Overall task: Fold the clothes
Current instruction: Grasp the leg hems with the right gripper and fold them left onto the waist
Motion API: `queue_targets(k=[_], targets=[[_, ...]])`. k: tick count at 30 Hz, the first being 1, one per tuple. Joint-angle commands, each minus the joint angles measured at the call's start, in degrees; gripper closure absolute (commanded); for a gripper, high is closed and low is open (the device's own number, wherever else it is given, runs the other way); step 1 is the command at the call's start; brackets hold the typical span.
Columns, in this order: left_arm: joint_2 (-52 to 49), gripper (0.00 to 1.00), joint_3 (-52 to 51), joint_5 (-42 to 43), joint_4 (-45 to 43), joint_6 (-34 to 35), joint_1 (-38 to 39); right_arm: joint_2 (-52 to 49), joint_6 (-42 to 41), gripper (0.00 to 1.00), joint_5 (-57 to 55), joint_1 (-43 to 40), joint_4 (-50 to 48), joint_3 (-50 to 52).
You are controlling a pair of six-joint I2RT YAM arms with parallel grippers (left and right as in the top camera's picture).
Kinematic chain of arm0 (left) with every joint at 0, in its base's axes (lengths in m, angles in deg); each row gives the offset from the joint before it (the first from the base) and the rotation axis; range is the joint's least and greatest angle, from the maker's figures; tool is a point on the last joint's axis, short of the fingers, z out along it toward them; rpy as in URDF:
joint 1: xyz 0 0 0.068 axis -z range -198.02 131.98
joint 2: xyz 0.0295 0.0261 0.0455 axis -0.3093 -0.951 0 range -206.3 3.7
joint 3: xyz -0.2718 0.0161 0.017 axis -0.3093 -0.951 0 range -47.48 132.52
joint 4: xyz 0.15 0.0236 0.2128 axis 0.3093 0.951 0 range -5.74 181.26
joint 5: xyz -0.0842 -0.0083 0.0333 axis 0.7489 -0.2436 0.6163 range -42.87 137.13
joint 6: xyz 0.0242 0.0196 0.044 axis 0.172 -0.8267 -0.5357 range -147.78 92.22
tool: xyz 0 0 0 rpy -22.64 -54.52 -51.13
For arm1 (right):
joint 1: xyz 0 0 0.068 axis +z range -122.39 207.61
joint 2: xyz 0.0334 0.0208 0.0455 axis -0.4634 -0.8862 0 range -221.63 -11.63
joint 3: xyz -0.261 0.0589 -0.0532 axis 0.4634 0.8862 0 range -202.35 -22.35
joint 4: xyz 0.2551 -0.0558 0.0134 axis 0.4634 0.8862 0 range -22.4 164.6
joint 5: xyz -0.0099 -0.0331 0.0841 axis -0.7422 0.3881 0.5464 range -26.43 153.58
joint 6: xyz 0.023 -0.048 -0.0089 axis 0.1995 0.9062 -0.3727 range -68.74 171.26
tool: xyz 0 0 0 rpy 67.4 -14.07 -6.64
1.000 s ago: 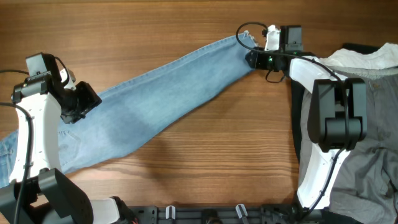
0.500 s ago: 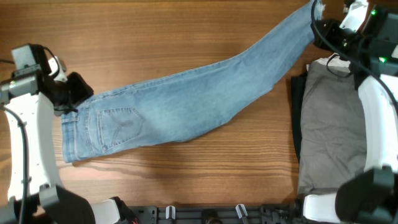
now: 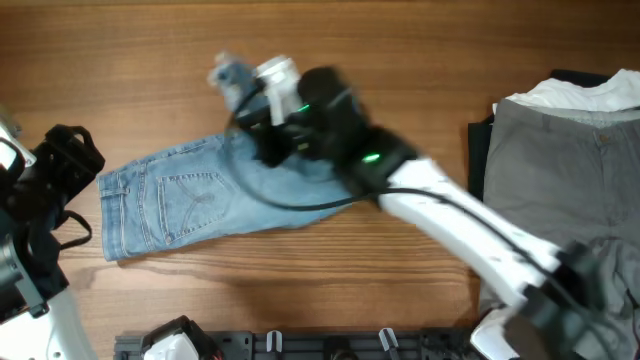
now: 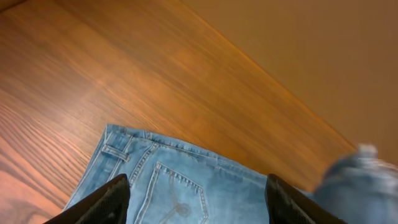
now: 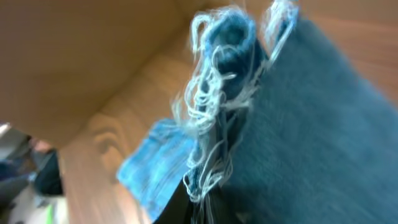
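Note:
The light blue jeans (image 3: pixel 190 200) lie at the left of the table, waist and a back pocket showing. My right gripper (image 3: pixel 245 85) is shut on the frayed leg hem (image 3: pixel 232 72) and holds it raised above the table over the waist end. The leg doubles back over the garment. The hem's white threads fill the right wrist view (image 5: pixel 214 118). My left gripper (image 4: pixel 196 208) is open and empty above the waist, with the pocket (image 4: pixel 180 193) between its fingers. In the overhead view the left arm (image 3: pixel 55 175) sits just left of the jeans.
Grey trousers (image 3: pixel 560 180) lie at the right edge with a white garment (image 3: pixel 590 95) at their top and a dark cloth (image 3: pixel 478 190) beneath. The table's far edge (image 4: pixel 273 81) shows in the left wrist view.
My right gripper has carried the leg hem from the far right across the table to the left, doubling the leg over. My left gripper has risen and drawn back left.

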Motion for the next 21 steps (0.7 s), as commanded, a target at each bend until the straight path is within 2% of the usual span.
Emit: queue_targets(k=[1, 4, 11, 12, 13, 14, 15, 18, 21], targets=[[-0.39, 0.33, 0.44, -0.07, 1.62, 0.55, -0.37, -9.94, -6.49, 0.96, -0.57, 6.93, -13.00, -0.28], [-0.39, 0.33, 0.44, -0.04, 2.05, 0.55, -0.35, -17.62, -8.00, 0.96, 1.51, 12.92, -29.27, -0.28], [-1.64, 0.34, 0.44, 1.90, 2.49, 0.52, -0.35, -18.82, -11.54, 0.96, -3.15, 14.56, -32.37, -0.28], [-1.81, 0.34, 0.44, 1.90, 2.54, 0.52, -0.35, -18.82, -12.09, 0.86, -2.23, 14.56, -32.41, -0.28], [-2.10, 0.33, 0.44, 1.90, 2.60, 0.52, -0.35, -18.82, -12.07, 0.44, -0.87, 14.56, -32.57, -0.28], [-2.64, 0.33, 0.44, 1.90, 2.73, 0.52, -0.35, -18.80, -11.76, 0.15, 0.55, 14.53, -32.41, -0.28], [-3.04, 0.32, 0.44, 1.90, 2.99, 0.52, -0.35, -18.69, -11.78, 0.00, 0.98, 14.32, -31.98, -0.28], [-4.55, 0.28, 0.42, 1.88, 4.85, 0.17, -0.35, -16.50, -11.32, 0.00, 0.94, 10.67, -24.76, -0.28], [-8.00, 0.32, 0.24, 1.90, 8.33, -0.13, -0.35, -8.24, -1.64, 0.01, -2.78, 1.55, -0.61, -0.28]])
